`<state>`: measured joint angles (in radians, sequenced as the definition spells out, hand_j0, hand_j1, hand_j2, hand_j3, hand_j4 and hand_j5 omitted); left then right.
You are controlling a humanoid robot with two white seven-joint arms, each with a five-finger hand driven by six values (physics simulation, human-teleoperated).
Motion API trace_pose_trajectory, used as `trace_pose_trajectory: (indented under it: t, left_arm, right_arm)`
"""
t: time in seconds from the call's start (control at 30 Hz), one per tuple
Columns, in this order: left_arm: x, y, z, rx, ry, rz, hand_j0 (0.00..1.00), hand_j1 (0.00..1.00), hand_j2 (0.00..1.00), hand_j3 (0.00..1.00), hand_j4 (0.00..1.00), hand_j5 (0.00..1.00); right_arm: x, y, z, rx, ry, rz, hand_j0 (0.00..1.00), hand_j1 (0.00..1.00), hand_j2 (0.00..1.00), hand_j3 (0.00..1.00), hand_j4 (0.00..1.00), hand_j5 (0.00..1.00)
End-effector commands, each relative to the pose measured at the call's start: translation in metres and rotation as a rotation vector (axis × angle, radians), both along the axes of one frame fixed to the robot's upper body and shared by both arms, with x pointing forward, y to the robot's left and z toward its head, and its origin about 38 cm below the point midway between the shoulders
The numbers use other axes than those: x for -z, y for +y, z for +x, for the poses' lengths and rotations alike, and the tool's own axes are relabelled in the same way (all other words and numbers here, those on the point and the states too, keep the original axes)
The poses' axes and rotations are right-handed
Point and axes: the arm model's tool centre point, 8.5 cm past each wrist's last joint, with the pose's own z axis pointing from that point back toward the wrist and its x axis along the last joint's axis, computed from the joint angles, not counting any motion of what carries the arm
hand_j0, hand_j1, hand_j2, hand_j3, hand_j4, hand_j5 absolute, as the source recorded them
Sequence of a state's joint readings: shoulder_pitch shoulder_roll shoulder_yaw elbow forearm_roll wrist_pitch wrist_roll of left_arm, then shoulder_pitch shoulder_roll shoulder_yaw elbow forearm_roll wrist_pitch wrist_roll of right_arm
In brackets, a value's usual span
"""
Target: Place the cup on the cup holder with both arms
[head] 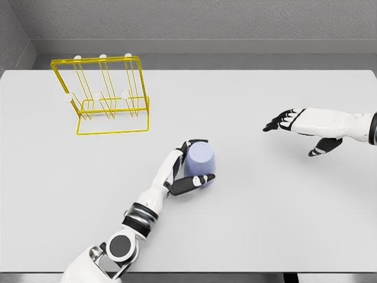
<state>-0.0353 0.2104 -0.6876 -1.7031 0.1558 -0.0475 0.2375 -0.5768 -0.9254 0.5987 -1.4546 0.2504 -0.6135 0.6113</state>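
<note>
Cup [200, 160], pale blue, sits on the white table [265, 224] near the middle, a little toward my side, and my left hand [187, 170] is wrapped around it: fingers [192, 145] curl over its far side and the thumb presses its near side. The yellow wire holder [106, 97] stands well apart from it at the far left, upright, with white-tipped pegs along its top. My right hand [301, 125] hovers over the table's right side, well apart from the cup, palm down, fingers spread and holding nothing.
</note>
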Motion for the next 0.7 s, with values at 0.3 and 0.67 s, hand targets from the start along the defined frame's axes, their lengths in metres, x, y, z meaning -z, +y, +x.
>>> trace_pose_trajectory:
  t: [0.3,0.67]
  left_arm:
    - [-0.031,0.009,0.009,-0.015,-0.1,-0.06,0.67,0.67,0.67,0.67,0.67,0.67]
    - [-0.063,0.02,0.026,-0.034,-0.251,-0.142,0.67,0.67,0.67,0.67,0.67,0.67]
  right_arm:
    - [-0.001,0.0,0.0,0.002,0.001,0.006,1.0,1.0,1.0,1.0,1.0,1.0]
    - [-0.001,0.0,0.0,0.002,0.001,0.004,1.0,1.0,1.0,1.0,1.0,1.0]
